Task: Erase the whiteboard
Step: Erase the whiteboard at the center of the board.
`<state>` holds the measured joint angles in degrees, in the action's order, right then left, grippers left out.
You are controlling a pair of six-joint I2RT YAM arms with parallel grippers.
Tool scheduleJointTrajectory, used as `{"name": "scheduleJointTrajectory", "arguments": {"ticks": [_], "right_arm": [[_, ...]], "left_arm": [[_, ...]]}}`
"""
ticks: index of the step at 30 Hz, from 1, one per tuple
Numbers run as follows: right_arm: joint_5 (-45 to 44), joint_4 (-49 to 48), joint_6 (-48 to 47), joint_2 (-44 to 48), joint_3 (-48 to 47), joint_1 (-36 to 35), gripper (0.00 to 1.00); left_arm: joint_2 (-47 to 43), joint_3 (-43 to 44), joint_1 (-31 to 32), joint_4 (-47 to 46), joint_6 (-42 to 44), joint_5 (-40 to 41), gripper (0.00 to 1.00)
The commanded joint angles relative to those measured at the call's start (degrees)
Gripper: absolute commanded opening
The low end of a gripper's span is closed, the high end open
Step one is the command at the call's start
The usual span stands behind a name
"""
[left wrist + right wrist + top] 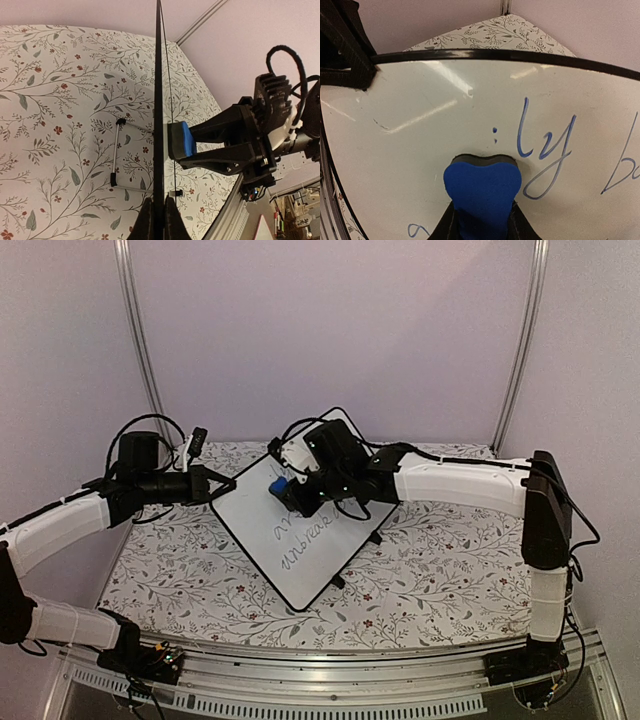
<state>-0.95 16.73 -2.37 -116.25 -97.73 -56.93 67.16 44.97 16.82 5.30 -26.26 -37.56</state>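
Eraser (481, 197) first: the right end effector (481, 227) is closed on this blue block, its felt side pressed to the whiteboard (420, 100) face. The left end effector (158, 222) pinches the whiteboard's rim, steadying it over the table (430, 570). The surface around the eraser looks only partly wiped. Blue handwriting (545, 145) beside it is left to clear, so I judge the job partly done. Some letters are cut off, and from above the writing is small but partly readable.
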Motion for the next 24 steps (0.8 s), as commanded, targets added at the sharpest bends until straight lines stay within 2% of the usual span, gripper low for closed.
{"name": "scheduleJointTrajectory", "arguments": {"ticks": [1, 5, 9, 24], "right_arm": [[-1.6, 1.1, -1.1, -4.2, -6.6, 1.0, 0.14], [-1.6, 1.8, -1.7, -6.6, -10.6, 1.9, 0.14], [-1.3, 1.9, -1.3, -7.1, -10.0, 2.8, 0.14], [2.4, -0.6, 0.2, 0.3, 8.2, 3.2, 0.14]], "left_arm": [[-0.4, 0.7, 0.7, -1.9, 3.4, -1.9, 0.0], [-0.4, 0.7, 0.8, -1.9, 3.4, -1.9, 0.0], [-0.6, 0.7, 0.8, -1.9, 3.5, -1.9, 0.0], [-0.7, 0.8, 0.7, -1.9, 3.4, -2.0, 0.0]]}}
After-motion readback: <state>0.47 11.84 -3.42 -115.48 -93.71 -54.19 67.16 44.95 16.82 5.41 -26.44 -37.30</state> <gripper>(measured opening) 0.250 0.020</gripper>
